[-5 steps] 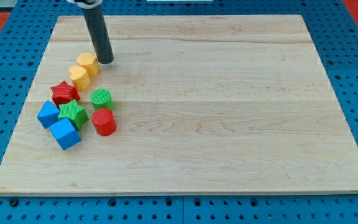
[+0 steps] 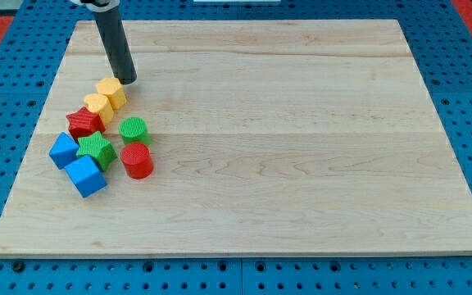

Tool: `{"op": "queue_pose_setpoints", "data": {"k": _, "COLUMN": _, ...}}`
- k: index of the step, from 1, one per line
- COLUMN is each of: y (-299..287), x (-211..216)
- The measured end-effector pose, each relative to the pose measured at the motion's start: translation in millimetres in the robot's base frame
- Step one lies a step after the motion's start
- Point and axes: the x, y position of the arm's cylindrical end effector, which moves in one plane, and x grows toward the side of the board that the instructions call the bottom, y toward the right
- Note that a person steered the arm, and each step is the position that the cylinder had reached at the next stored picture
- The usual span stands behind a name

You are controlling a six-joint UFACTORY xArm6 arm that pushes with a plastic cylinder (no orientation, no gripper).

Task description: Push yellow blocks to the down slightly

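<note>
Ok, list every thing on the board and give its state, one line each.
my tip: down on the board, just above the upper yellow block, at its top right edge
upper yellow block: touching the lower yellow block
lower yellow block: against the red star
red star: flat
green star: flat, between the blue blocks
green cylinder: upright
red cylinder: upright
left blue block: flat
lower blue block: flat

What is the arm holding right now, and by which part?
Nothing is held; there is no gripper. My tip sits just above and right of the upper yellow block, touching or almost touching it; the lower yellow block adjoins the red star.
</note>
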Motion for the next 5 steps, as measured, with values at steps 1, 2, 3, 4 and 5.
{"op": "queue_pose_setpoints", "data": {"k": 1, "y": -5, "x": -14}}
{"op": "queue_pose_setpoints", "data": {"k": 2, "y": 13, "x": 19}}
{"op": "queue_pose_setpoints", "data": {"k": 3, "y": 38, "x": 44}}
{"op": "queue_pose_setpoints", "data": {"k": 4, "y": 37, "x": 6}}
{"op": "queue_pose_setpoints", "data": {"k": 5, "y": -15, "x": 11}}
